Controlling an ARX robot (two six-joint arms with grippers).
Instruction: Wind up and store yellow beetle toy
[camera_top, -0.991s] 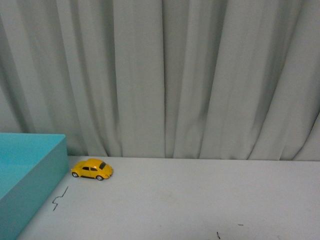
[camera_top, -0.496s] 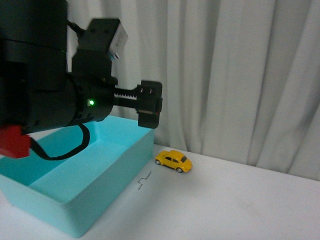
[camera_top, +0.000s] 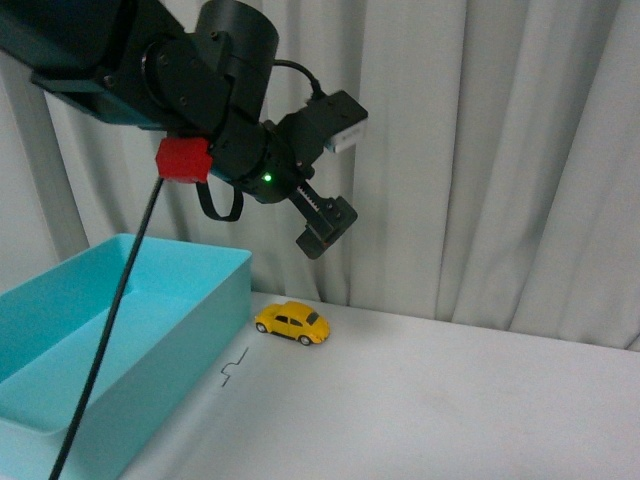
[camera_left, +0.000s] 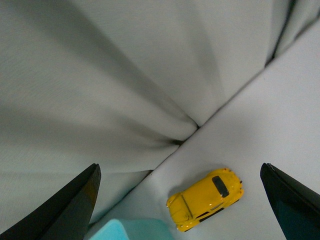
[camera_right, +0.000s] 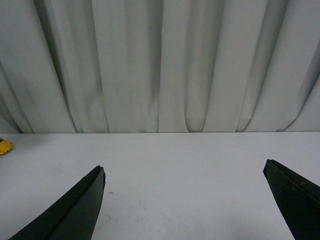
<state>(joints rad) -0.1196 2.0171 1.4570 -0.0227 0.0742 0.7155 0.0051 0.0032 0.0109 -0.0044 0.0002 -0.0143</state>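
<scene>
The yellow beetle toy (camera_top: 292, 322) stands on the white table (camera_top: 450, 400), close to the far corner of the teal box (camera_top: 180, 290) and near the curtain. My left gripper (camera_top: 325, 230) hangs open in the air above it, a little to its right. In the left wrist view the toy (camera_left: 206, 198) lies well below, between the open black fingers (camera_left: 75, 205), with the gripper (camera_left: 179, 166) touching nothing. My right gripper (camera_right: 184, 166) is open over bare table and holds nothing. A sliver of the toy (camera_right: 4, 146) shows at that view's edge.
The teal box is open-topped and fills the table's left side; its corner (camera_left: 131, 230) shows next to the toy. A grey pleated curtain (camera_top: 500, 150) closes off the back. A small black squiggle mark (camera_top: 233, 367) lies on the table by the box.
The front view itself has shifted across the frames. The left arm entered it half a second ago and has since swung up and right, with its gripper now above the toy.
</scene>
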